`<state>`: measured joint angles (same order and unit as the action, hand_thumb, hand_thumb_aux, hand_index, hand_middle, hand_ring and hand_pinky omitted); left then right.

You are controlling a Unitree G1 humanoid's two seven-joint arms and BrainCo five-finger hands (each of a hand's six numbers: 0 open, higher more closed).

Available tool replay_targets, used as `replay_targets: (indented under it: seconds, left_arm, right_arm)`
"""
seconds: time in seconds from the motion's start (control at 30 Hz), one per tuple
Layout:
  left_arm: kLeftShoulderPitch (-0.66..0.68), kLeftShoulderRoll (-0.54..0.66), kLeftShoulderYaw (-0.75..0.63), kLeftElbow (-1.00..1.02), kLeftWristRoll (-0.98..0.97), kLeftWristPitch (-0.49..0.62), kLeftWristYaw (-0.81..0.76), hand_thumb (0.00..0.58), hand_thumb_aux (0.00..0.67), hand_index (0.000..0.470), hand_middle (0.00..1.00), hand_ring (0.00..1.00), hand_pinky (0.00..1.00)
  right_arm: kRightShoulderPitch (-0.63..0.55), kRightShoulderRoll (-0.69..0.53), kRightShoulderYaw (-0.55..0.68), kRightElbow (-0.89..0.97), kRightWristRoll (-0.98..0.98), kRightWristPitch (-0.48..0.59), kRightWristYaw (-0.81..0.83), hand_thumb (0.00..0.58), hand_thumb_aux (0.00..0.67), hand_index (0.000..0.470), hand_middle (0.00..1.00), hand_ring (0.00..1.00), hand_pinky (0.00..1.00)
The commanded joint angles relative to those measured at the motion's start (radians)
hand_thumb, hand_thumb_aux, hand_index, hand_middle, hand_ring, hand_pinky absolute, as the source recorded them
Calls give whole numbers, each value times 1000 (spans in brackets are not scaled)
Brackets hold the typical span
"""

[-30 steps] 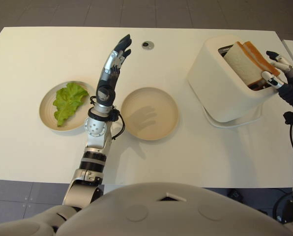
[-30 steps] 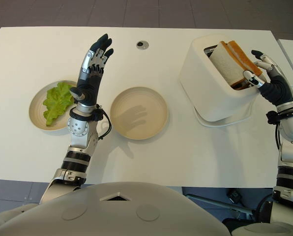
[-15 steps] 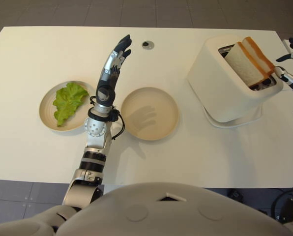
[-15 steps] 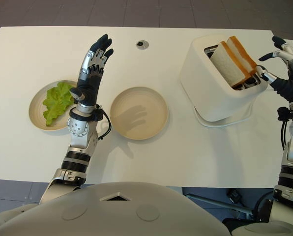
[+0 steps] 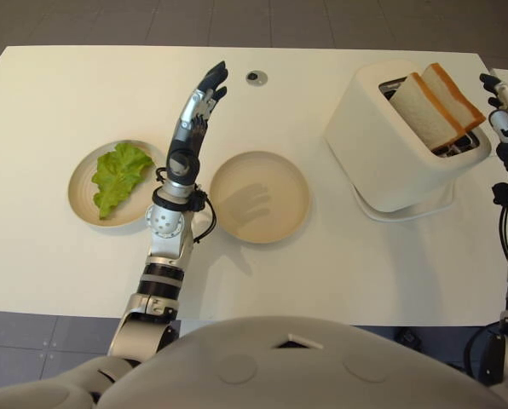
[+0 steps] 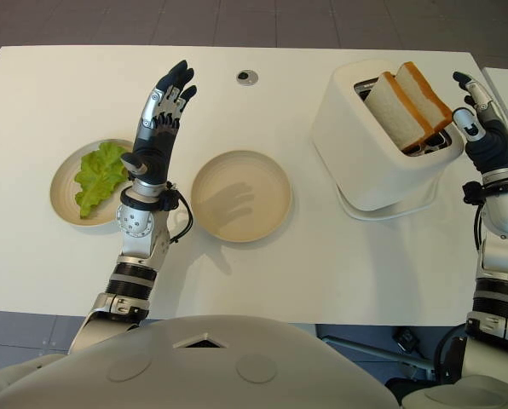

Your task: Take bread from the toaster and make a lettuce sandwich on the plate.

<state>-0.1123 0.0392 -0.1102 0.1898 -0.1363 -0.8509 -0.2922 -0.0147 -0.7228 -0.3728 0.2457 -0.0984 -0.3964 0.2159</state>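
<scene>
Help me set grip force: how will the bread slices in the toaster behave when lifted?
The bread slices look thin, so they are probably light and easily squashed. They stand apart in the toaster, so pulling one probably won't drag the other. Their tops stick out without sagging, so they seem fairly stiff.

Table (image 5: 58,85): carries everything.
Lettuce (image 5: 118,175): on the side plate (image 5: 77,194), left.
Middle plate (image 5: 279,217): centre, just right of the side plate.
Left hand (image 5: 199,106): above the gap between the plates.
Toaster (image 5: 390,149): right, well apart from the middle plate.
Bread (image 5: 433,106): in the toaster's slot.
Right hand (image 5: 503,115): just right of the bread.
Grommet (image 5: 256,78): behind the middle plate.
</scene>
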Motion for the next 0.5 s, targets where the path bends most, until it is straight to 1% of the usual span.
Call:
replay_targets:
  seconds: [0.03, 0.1, 0.13, 0.17, 0.2, 0.23, 0.27, 0.3, 0.5]
  left_arm:
    - [7, 1, -1, -9, 17, 7, 1, 0, 0, 0, 0, 0, 0]
    - [8, 0, -1, -8, 19, 6, 2, 0, 0, 0, 0, 0, 0]
    - [8, 0, -1, -8, 19, 6, 1, 0, 0, 0, 0, 0, 0]
    - [9, 0, -1, -8, 19, 6, 1, 0, 0, 0, 0, 0, 0]
    - [9, 0, -1, -8, 20, 6, 1, 0, 0, 0, 0, 0, 0]
    - [10, 0, -1, -8, 20, 6, 2, 0, 0, 0, 0, 0, 0]
    - [9, 0, -1, -8, 20, 6, 2, 0, 0, 0, 0, 0, 0]
    - [8, -1, -1, -7, 20, 6, 2, 0, 0, 0, 0, 0, 0]
    - [0, -3, -1, -3, 24, 6, 4, 0, 0, 0, 0, 0, 0]
  right_arm:
    - [-36, 0, 57, 72, -49, -3, -7, 0, 0, 0, 0, 0, 0]
    - [-49, -3, 75, 102, -59, -9, -10, 0, 0, 0, 0, 0, 0]
    - [-51, -5, 80, 111, -61, -12, -11, 18, 11, 7, 0, 0, 0]
    - [-52, -7, 83, 117, -61, -16, -11, 436, 336, 236, 0, 0, 0]
    - [-52, -10, 86, 122, -61, -20, -10, 491, 407, 286, 0, 0, 0]
    - [-52, -12, 88, 124, -60, -23, -10, 550, 518, 363, 0, 0, 0]
    - [-52, -13, 89, 124, -60, -26, -10, 576, 617, 433, 0, 0, 0]
    - [-50, -15, 88, 120, -57, -29, -11, 580, 670, 470, 0, 0, 0]
    - [-27, -18, 56, 33, -26, -34, -12, 580, 670, 470, 0, 0, 0]
